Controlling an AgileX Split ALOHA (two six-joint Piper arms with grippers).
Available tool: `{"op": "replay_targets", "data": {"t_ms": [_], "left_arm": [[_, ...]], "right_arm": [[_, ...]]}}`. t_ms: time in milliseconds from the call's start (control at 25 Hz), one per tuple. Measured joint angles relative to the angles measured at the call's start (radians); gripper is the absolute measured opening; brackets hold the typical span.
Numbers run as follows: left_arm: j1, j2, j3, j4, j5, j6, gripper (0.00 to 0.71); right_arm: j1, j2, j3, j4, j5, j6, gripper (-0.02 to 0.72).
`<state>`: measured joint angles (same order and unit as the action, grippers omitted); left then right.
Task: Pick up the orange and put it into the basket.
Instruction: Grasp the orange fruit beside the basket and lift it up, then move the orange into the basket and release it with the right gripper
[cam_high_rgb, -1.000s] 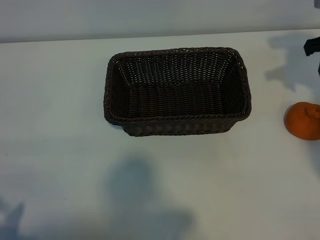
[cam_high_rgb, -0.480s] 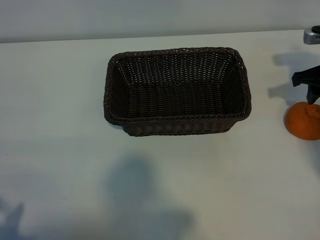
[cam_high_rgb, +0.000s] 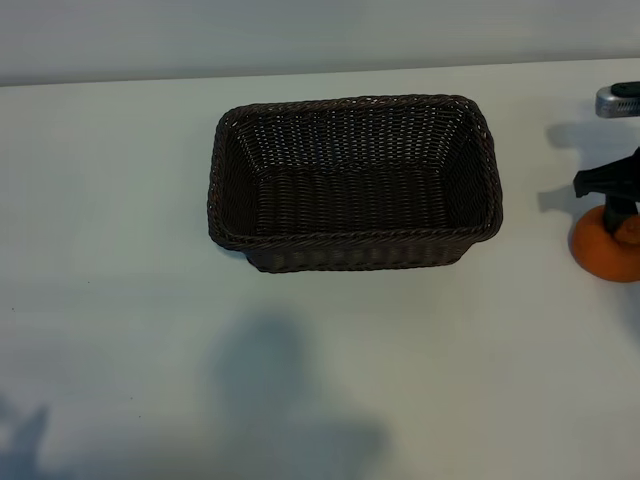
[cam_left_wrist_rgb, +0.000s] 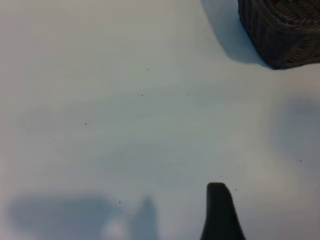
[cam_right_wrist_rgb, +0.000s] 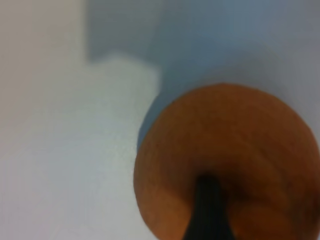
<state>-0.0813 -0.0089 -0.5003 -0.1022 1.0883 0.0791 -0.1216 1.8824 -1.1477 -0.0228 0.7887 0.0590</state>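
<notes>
The orange (cam_high_rgb: 603, 250) lies on the white table at the far right edge of the exterior view, well right of the basket (cam_high_rgb: 350, 238). The basket is dark brown woven wicker, stands mid-table and holds nothing. My right gripper (cam_high_rgb: 620, 205) hangs open right over the orange's top, its dark finger (cam_high_rgb: 610, 185) at the fruit's upper left. In the right wrist view the orange (cam_right_wrist_rgb: 225, 150) is very close, with one black fingertip (cam_right_wrist_rgb: 207, 210) in front of it. Of my left gripper only one dark fingertip (cam_left_wrist_rgb: 220, 212) shows, above bare table, open and holding nothing, with a basket corner (cam_left_wrist_rgb: 280, 35) farther off.
White tabletop (cam_high_rgb: 120, 300) stretches to the left and front of the basket, with soft arm shadows at the front. A grey wall runs along the back edge. A silver part of the right arm (cam_high_rgb: 618, 100) shows at the upper right.
My right gripper has come down and inward from the upper right edge onto the orange. The orange and basket have not moved.
</notes>
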Motion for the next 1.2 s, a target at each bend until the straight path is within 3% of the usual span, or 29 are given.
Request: {"op": "replay_targets", "data": {"t_ms": [160, 400, 440, 920, 1200], "left_arm": [[0.0, 0.0, 0.0, 0.0, 0.0, 0.0, 0.472], [0.0, 0.0, 0.0, 0.0, 0.0, 0.0, 0.472], [0.0, 0.0, 0.0, 0.0, 0.0, 0.0, 0.472], [0.0, 0.0, 0.0, 0.0, 0.0, 0.0, 0.472], [0.0, 0.0, 0.0, 0.0, 0.0, 0.0, 0.472]], "right_arm": [[0.0, 0.022, 0.0, 0.0, 0.008, 0.0, 0.461], [0.0, 0.025, 0.0, 0.0, 0.02, 0.0, 0.114], [0.0, 0.025, 0.0, 0.0, 0.025, -0.002, 0.09], [0.0, -0.06, 0.0, 0.007, 0.084, -0.028, 0.056], [-0.001, -0.189, -0.105, 0.011, 0.258, -0.048, 0.054]]}}
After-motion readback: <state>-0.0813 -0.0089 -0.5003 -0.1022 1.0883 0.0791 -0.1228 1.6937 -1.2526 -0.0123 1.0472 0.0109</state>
